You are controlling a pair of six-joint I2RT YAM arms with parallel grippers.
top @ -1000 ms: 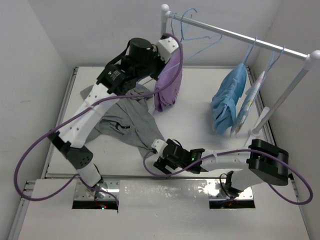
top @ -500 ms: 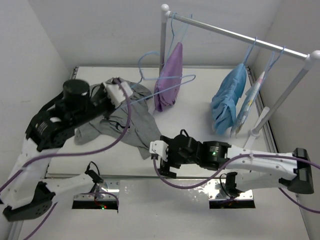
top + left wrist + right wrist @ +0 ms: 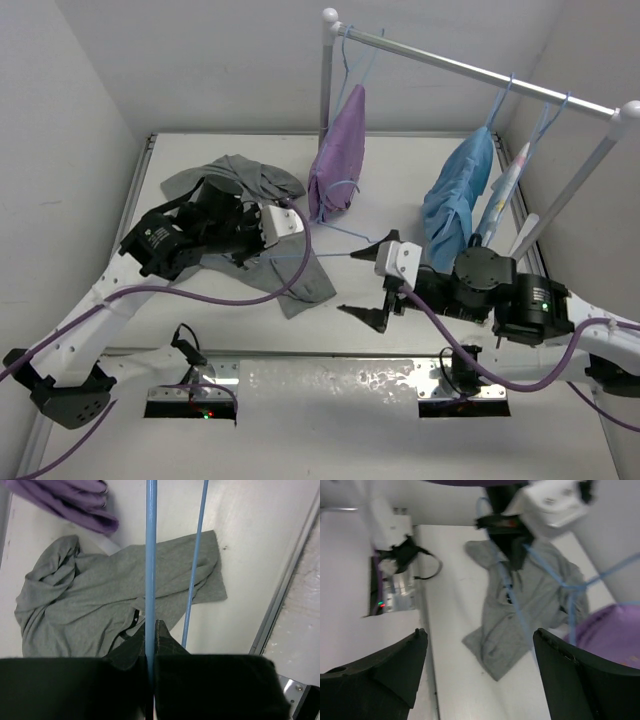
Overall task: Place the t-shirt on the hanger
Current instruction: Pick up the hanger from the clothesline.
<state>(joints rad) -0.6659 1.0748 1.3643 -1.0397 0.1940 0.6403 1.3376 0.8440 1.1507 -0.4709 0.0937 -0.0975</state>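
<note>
well, my left gripper (image 3: 150,630) pinches the thin hanger (image 3: 150,555); my right gripper (image 3: 479,645) is spread apart. i think the hanger may twist and miss the t-shirt (image 3: 100,595), middle left.

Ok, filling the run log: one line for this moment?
left gripper shut on hanger | right gripper open, empty | t-shirt crumpled on table, unhung

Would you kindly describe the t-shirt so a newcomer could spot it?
Find the clothes rail over the far right of the table, where a purple garment and a light-blue garment hang. Left of the purple one, crumpled on the table, lies the t-shirt. It alone is grey and unhung.
</note>
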